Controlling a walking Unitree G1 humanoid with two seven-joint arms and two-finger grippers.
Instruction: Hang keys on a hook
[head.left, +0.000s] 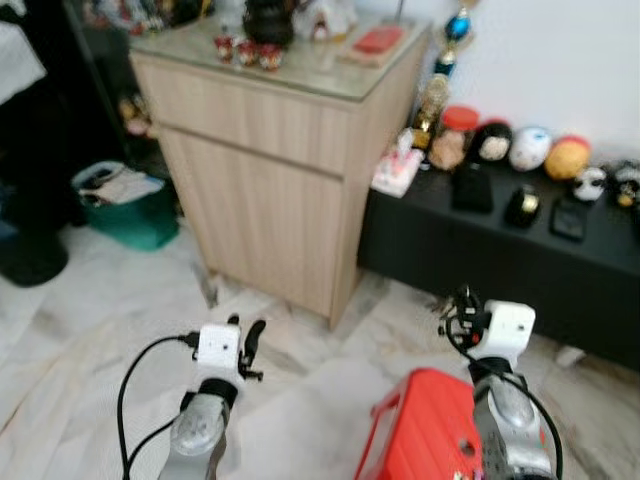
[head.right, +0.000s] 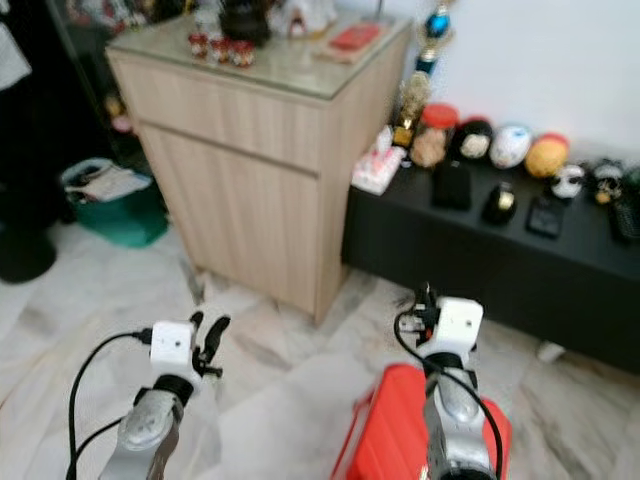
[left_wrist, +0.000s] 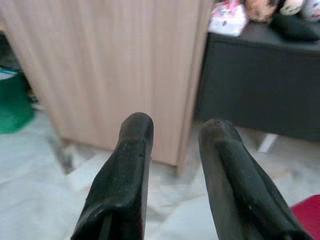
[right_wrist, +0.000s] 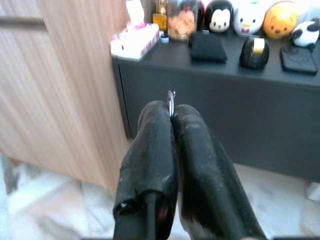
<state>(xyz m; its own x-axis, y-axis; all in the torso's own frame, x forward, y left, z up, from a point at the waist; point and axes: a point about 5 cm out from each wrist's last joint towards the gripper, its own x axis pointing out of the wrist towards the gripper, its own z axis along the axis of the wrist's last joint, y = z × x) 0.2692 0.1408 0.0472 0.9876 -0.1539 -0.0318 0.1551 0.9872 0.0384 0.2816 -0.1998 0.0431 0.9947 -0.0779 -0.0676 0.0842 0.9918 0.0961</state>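
My right gripper (head.left: 463, 308) is raised over the floor in front of the black low bench, fingers pressed together. In the right wrist view a thin silver metal piece, the keys (right_wrist: 171, 98), sticks out between the shut fingertips (right_wrist: 155, 117). A small dark tangle hangs at that gripper in the left eye view. My left gripper (head.left: 251, 338) is raised before the wooden cabinet. Its two black fingers (left_wrist: 134, 135) stand apart with nothing between them.
A light wooden cabinet (head.left: 270, 170) with a glass top stands ahead. A black low bench (head.left: 480, 250) to its right carries toys and small dark items. A red plastic stool (head.left: 420, 430) sits under my right arm. A green basket (head.left: 125, 210) stands at the left on the marble floor.
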